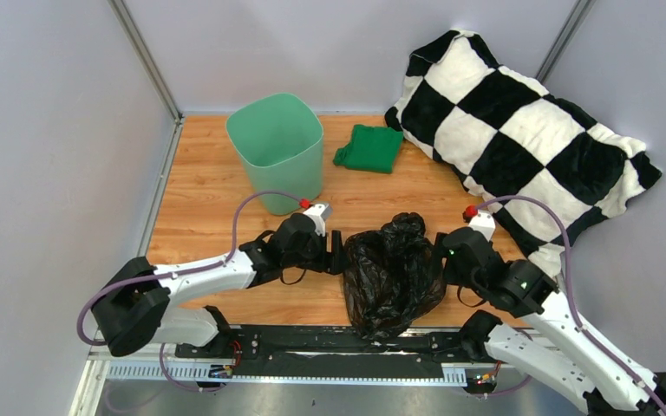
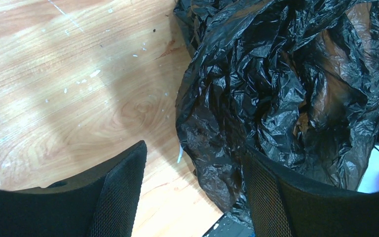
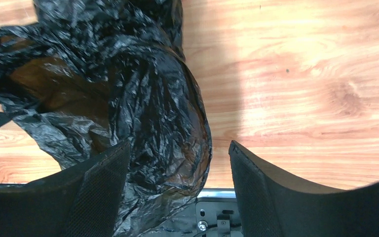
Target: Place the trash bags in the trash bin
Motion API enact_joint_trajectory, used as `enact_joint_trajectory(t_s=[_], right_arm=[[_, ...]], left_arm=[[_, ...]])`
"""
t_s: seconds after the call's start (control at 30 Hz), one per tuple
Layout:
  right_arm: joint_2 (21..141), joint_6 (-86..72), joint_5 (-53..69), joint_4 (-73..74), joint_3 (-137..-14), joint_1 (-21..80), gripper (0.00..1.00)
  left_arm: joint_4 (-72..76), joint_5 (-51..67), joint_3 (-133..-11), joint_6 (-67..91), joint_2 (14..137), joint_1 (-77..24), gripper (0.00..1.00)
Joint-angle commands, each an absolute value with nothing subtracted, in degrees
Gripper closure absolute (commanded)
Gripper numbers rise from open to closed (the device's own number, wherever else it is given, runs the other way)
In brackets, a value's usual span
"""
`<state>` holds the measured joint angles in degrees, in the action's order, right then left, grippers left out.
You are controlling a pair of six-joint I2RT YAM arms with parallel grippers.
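The crinkled black trash bag (image 1: 393, 273) lies bunched on the wooden table near its front edge, between my two arms. The mint-green trash bin (image 1: 277, 149) stands upright at the back left, apart from the bag. My left gripper (image 1: 336, 252) is open at the bag's left edge; in the left wrist view the bag (image 2: 281, 94) reaches between the open fingers (image 2: 123, 192). My right gripper (image 1: 441, 257) is open at the bag's right edge; in the right wrist view the bag (image 3: 128, 108) fills the gap beside the left finger (image 3: 101, 192).
A folded dark green cloth (image 1: 369, 148) lies right of the bin. A large black-and-white checkered pillow (image 1: 520, 130) leans in the back right corner. Grey walls close three sides. The bag's lower end overhangs the black rail (image 1: 312, 340) at the front edge.
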<state>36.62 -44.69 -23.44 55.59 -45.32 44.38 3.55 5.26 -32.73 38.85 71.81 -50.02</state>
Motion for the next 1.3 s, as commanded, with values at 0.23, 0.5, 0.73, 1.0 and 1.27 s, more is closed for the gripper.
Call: enact_joint_trajectory(t_s=[0.23,0.5,0.73,1.0,1.27], right_arm=[[30.05,-49.33,-14.33,52.38,-36.12,40.63,0.25],[26.07,-53.53,-12.64,47.48,-31.57,40.20,0.28],[27.69,-52.96,-13.15,45.36,-32.37,40.17,0.56],[39.14,-44.26,-12.27,45.35,-39.10,40.18,0.92],[46.37,-41.36,-5.24,40.79,-42.79,41.20,0.52]], left_arm=[[13.96,4.48,-34.82,39.74,78.51,-51.58,0.30],[17.07,4.65,-34.71,43.35,79.59,-52.20,0.41],[17.18,1.64,-33.33,46.18,75.46,-52.21,0.75],[-3.36,-15.34,-29.00,49.38,62.06,-52.18,1.00],[-14.90,-21.35,-28.83,47.32,55.94,-52.21,1.00]])
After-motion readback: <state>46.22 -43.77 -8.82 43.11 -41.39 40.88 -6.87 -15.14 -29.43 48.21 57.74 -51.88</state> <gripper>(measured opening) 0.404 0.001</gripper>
